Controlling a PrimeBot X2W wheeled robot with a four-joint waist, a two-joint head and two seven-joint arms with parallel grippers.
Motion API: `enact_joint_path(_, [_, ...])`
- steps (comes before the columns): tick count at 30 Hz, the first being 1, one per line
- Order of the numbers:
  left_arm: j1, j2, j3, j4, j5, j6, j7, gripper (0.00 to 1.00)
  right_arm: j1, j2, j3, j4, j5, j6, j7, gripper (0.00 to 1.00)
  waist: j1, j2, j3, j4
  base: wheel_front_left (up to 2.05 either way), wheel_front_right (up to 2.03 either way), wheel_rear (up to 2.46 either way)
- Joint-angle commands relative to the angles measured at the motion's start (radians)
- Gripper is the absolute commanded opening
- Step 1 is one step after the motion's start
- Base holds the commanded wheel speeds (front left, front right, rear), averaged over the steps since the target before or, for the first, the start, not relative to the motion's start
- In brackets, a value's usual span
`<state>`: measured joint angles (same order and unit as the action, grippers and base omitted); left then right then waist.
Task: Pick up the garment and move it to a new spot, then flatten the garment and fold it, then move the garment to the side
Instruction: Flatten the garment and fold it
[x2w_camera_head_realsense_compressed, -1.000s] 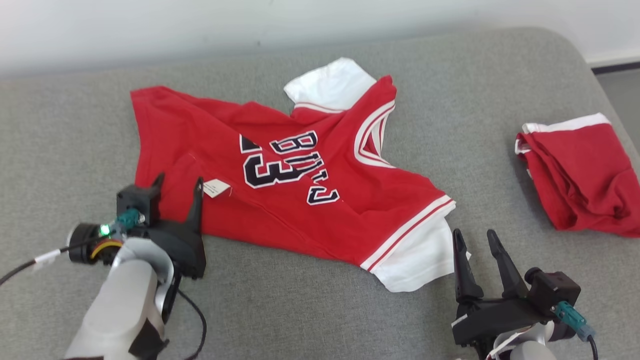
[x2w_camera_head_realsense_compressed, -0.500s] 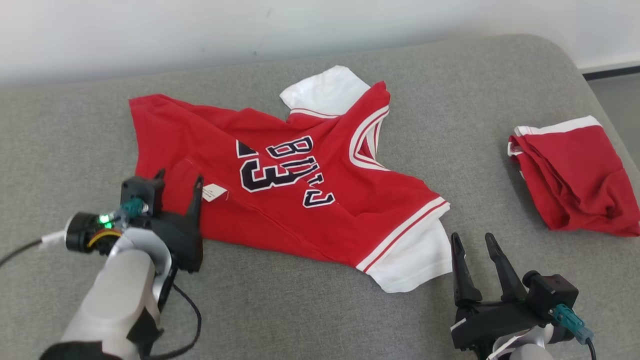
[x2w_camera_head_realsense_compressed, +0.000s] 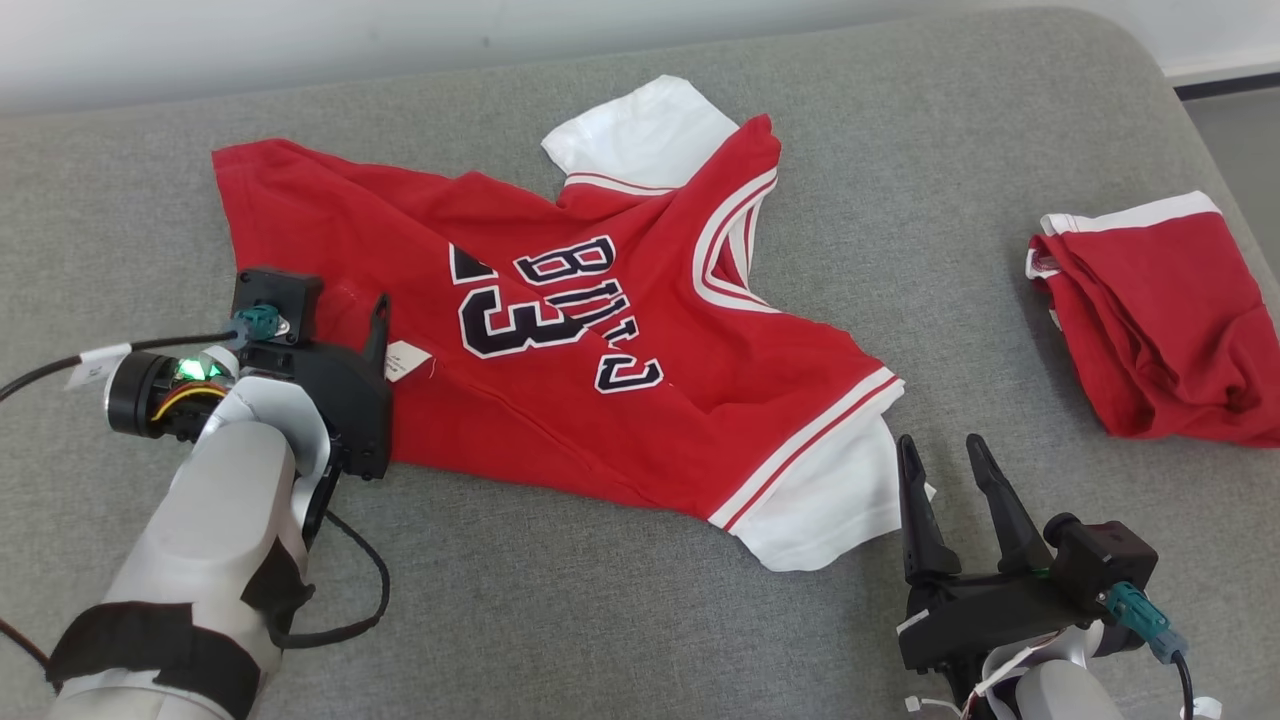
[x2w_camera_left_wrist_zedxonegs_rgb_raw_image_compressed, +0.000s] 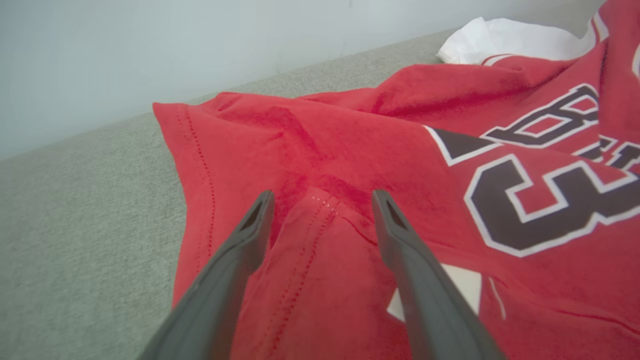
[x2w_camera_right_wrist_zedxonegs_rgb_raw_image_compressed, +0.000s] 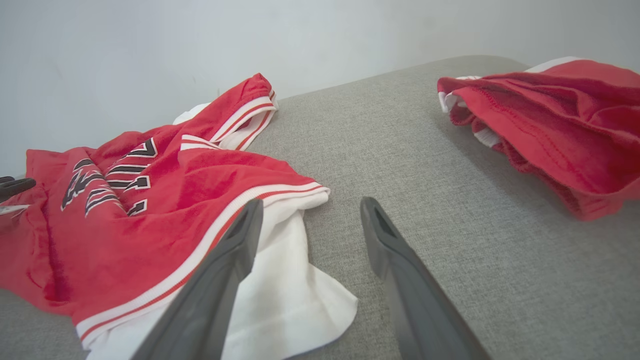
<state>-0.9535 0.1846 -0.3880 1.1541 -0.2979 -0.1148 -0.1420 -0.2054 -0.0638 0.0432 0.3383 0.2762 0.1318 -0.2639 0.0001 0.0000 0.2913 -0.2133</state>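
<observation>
Grey woven upholstery (x2w_camera_head_realsense_compressed: 600, 620) is being used as the work surface, and two garments are lying on it. At the left, the left gripper (x2w_camera_head_realsense_compressed: 340, 310) is being held low over the hem end of the red jersey (x2w_camera_head_realsense_compressed: 560, 420). Its two fingers are standing apart, and nothing is being clamped. In the left wrist view, a raised fold of the jersey (x2w_camera_left_wrist_zedxonegs_rgb_raw_image_compressed: 320, 240) is being framed between the fingers of the left gripper (x2w_camera_left_wrist_zedxonegs_rgb_raw_image_compressed: 322, 197); whether the tips are touching the cloth cannot be told. A white tag (x2w_camera_head_realsense_compressed: 405, 360) is lying on the jersey just beside the finger nearer the centre.

Across the middle, the jersey is being shown crumpled, number and lettering facing up, with one white sleeve toward the wall and one toward the robot.

Right of centre, the right gripper (x2w_camera_head_realsense_compressed: 940, 450) is being held just beside the nearer white sleeve (x2w_camera_right_wrist_zedxonegs_rgb_raw_image_compressed: 295, 300), fingers apart and nothing gripped.

At the far right, a second red garment (x2w_camera_head_realsense_compressed: 1150, 330) with white trim is lying bunched, well apart from the jersey.
</observation>
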Motion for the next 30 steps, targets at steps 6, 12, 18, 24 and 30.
enact_joint_path(6, [-0.033,-0.002,-0.011,0.035,-0.015,-0.006,0.022,1.00,-0.011,0.003,0.001,-0.002,0.007,-0.003,0.000,1.00,-0.0001,0.0000,0.014,-0.004,0.00,0.00,0.00])
enact_joint_path(12, [-0.035,-0.012,-0.025,0.055,-0.028,-0.012,0.023,0.63,-0.016,0.004,-0.002,-0.004,0.007,-0.003,0.000,1.00,-0.0001,0.0000,0.025,-0.004,0.00,0.00,0.00])
enact_joint_path(18, [-0.037,-0.011,-0.041,0.070,-0.039,-0.016,0.020,0.25,-0.017,0.004,-0.005,-0.007,0.007,-0.003,0.000,1.00,-0.0001,0.0000,0.031,0.001,0.00,0.00,0.00])
enact_joint_path(24, [-0.033,-0.014,-0.056,0.069,-0.041,-0.014,-0.027,0.00,-0.009,0.004,-0.013,-0.004,0.000,-0.003,0.000,1.00,-0.0001,0.0000,0.017,0.013,0.00,0.00,0.00])
enact_joint_path(30, [0.007,-0.028,-0.071,0.055,-0.051,-0.015,-0.080,0.00,0.017,0.007,-0.026,0.005,-0.008,-0.003,0.000,1.00,-0.0001,0.0000,-0.043,0.050,0.00,0.00,0.00])
